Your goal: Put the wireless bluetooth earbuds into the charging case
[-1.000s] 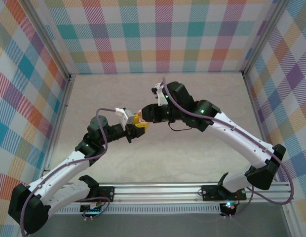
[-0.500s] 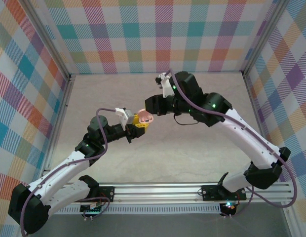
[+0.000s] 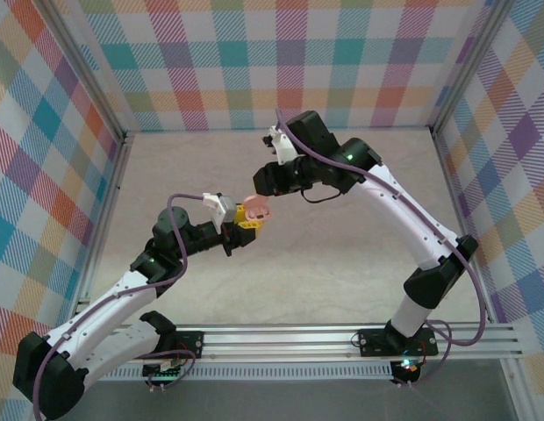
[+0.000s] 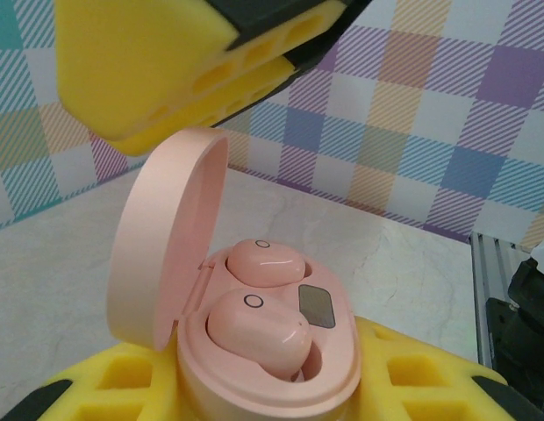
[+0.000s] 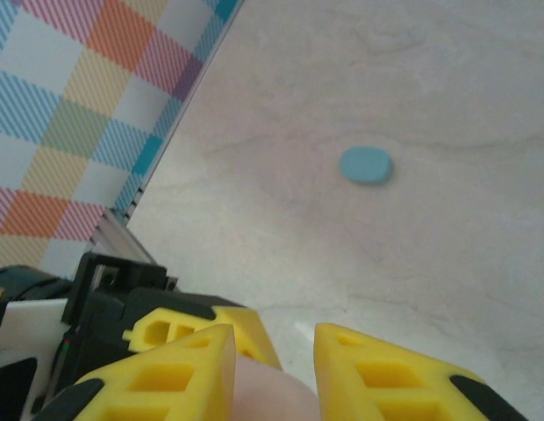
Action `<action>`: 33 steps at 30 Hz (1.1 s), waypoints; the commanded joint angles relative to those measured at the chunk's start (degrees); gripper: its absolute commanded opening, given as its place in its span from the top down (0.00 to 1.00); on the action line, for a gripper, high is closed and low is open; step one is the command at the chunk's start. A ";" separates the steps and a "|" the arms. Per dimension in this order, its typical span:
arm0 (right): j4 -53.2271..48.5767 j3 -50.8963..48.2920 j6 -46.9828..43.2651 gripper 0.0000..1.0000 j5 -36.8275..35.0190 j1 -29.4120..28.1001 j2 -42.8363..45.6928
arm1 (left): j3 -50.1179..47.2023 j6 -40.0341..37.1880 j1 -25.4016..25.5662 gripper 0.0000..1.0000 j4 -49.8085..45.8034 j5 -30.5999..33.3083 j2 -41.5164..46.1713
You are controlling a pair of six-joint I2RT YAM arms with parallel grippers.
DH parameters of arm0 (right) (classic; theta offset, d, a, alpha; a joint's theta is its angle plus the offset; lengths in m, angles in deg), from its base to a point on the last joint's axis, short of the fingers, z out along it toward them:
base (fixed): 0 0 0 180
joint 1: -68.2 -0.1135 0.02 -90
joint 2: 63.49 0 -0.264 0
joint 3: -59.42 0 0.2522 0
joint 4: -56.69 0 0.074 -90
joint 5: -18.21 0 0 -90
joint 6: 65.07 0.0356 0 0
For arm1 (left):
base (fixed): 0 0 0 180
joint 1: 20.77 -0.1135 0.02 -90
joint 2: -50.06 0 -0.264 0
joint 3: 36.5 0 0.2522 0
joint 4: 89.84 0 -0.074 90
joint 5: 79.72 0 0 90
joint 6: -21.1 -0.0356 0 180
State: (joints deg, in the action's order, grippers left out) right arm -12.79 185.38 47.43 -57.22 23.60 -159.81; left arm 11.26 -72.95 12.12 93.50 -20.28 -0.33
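Note:
My left gripper [image 3: 243, 220] is shut on the base of a salmon pink charging case [image 4: 335, 379] and holds it up off the table. The case's lid [image 4: 158, 237] stands open. Two salmon pink earbuds [image 4: 263, 261] [image 4: 253, 329] sit in its wells; the near one looks slightly tilted. My right gripper [image 3: 262, 188] hovers just above and behind the case. Its yellow fingers [image 5: 180, 377] stand a little apart and hold nothing, with the pink lid [image 5: 268, 395] showing below the gap. One of those fingers [image 4: 158, 61] hangs over the lid in the left wrist view.
A small light blue oval piece [image 5: 365, 165] lies on the pale table; whether it is a case or a bud I cannot tell. Plaid walls [image 3: 289, 61] close in the back and both sides. A metal rail [image 3: 281, 338] runs along the near edge.
The right gripper has drawn back and away from the case, and its arm has swung toward the back. The left arm and the case have stayed put.

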 commanded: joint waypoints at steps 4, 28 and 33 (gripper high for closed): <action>-2.79 -1.05 -2.82 0.70 3.42 -0.23 1.05 | 2.21 -0.34 -0.01 0.80 -0.73 -0.90 0.82; 15.47 -25.16 13.70 0.52 14.17 6.99 17.74 | 3.44 0.95 -0.01 0.80 0.46 -0.72 0.04; 28.86 -33.86 23.24 0.51 23.82 8.92 19.76 | 3.92 2.79 -0.02 0.80 2.41 -1.63 -0.90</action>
State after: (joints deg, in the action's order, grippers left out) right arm 4.52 153.82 62.65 -42.27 32.67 -140.68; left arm 12.83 -71.84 12.16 92.30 -20.63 -0.59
